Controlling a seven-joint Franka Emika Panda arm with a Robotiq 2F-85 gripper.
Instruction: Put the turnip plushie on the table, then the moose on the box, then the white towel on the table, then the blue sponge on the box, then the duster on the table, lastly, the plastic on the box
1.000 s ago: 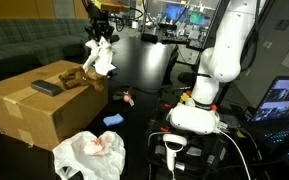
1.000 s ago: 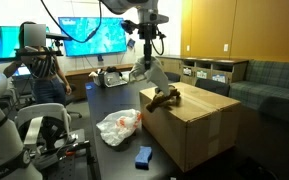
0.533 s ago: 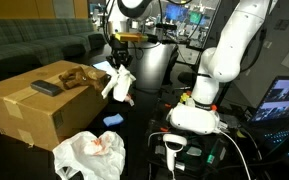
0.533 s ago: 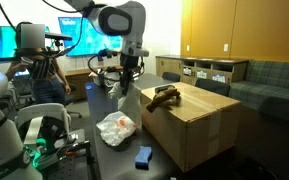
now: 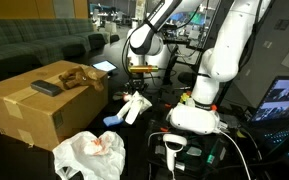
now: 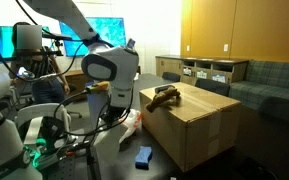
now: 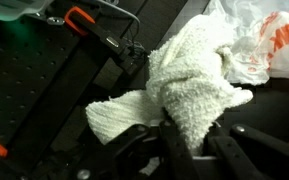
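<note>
My gripper (image 5: pixel 137 92) is shut on the white towel (image 5: pixel 134 109), which hangs low over the dark table (image 5: pixel 134 60) beside the box (image 5: pixel 29 110). In the wrist view the towel (image 7: pixel 189 80) bulges out from between the fingers of the gripper (image 7: pixel 194 140). The brown moose (image 5: pixel 74 76) and the black duster (image 5: pixel 46 87) lie on top of the box. The blue sponge (image 5: pixel 112 120) sits on the table near the towel. The crumpled plastic (image 5: pixel 89 155) lies in front. The turnip plushie is on the table near the towel.
The arm's white base (image 5: pixel 199 110) stands close by on a separate stand beside the table. A sofa (image 5: pixel 34 45) lies behind the box. In an exterior view the arm (image 6: pixel 109 70) hides most of the plastic, with the box (image 6: pixel 199 125), moose (image 6: pixel 164 96) and sponge (image 6: pixel 144 155) beside it.
The arm has swung away from above the box's far side and come down toward the table, carrying the white towel with it. The grip has stayed the same.
</note>
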